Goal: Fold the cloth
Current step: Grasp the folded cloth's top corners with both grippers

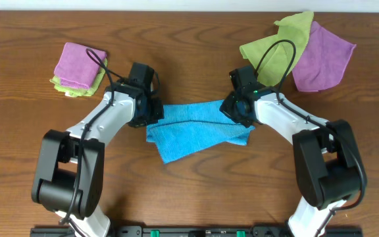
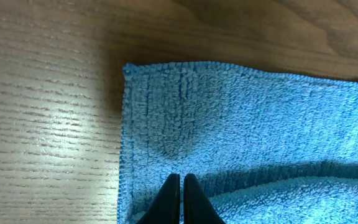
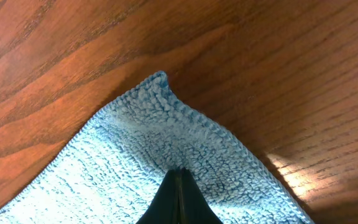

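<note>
The sky-blue cloth (image 1: 196, 128) lies crumpled and partly doubled over at the table's middle. My left gripper (image 1: 151, 113) is at its upper left corner and my right gripper (image 1: 237, 108) at its upper right corner. In the left wrist view the fingers (image 2: 181, 178) are closed together above the cloth (image 2: 247, 118), a little in from its corner. In the right wrist view the fingers (image 3: 179, 171) are pinched shut on the cloth (image 3: 117, 162) just below a raised corner.
A folded purple cloth (image 1: 77, 60) lies on a lime-green one (image 1: 77, 90) at the back left. A loose lime-green cloth (image 1: 275, 43) and a purple cloth (image 1: 322, 56) lie at the back right, close behind my right arm.
</note>
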